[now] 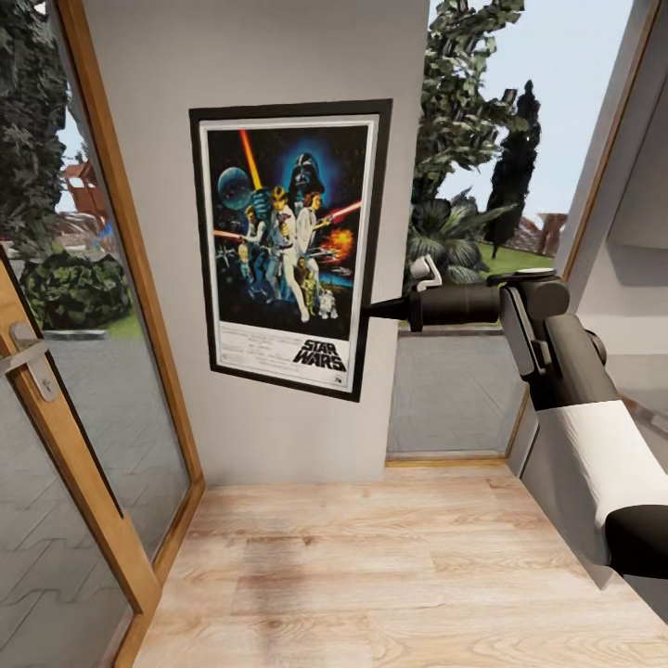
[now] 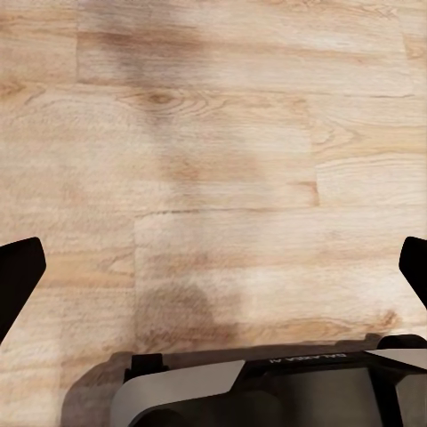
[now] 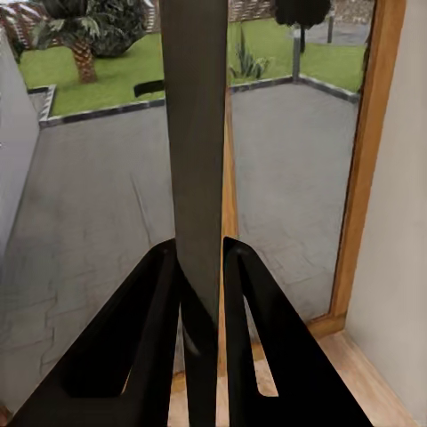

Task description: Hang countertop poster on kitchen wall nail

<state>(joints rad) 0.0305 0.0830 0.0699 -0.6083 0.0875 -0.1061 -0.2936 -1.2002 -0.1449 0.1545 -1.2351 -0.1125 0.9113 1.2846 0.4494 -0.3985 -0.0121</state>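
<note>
The Star Wars poster (image 1: 288, 246), with its black frame and white bottom strip, is held upright in the air in front of a grey wall section (image 1: 278, 436). My right gripper (image 1: 376, 309) reaches in from the right and is shut on the poster's right edge, a little below its middle. The right wrist view shows the dark poster edge (image 3: 194, 133) running between the two black fingers (image 3: 151, 302), pinched at my right gripper (image 3: 200, 253). My left gripper (image 2: 213, 271) points down at the wooden floor, open, with nothing in it. No nail is visible, and the kitchen countertop is out of view.
A wood-framed glass door (image 1: 83, 445) with a metal handle (image 1: 28, 357) stands close on the left. A tall window (image 1: 455, 390) with a garden behind it lies right of the wall section. Pale wooden floor (image 1: 390, 575) stretches below. My own base (image 2: 267, 387) is under the left arm.
</note>
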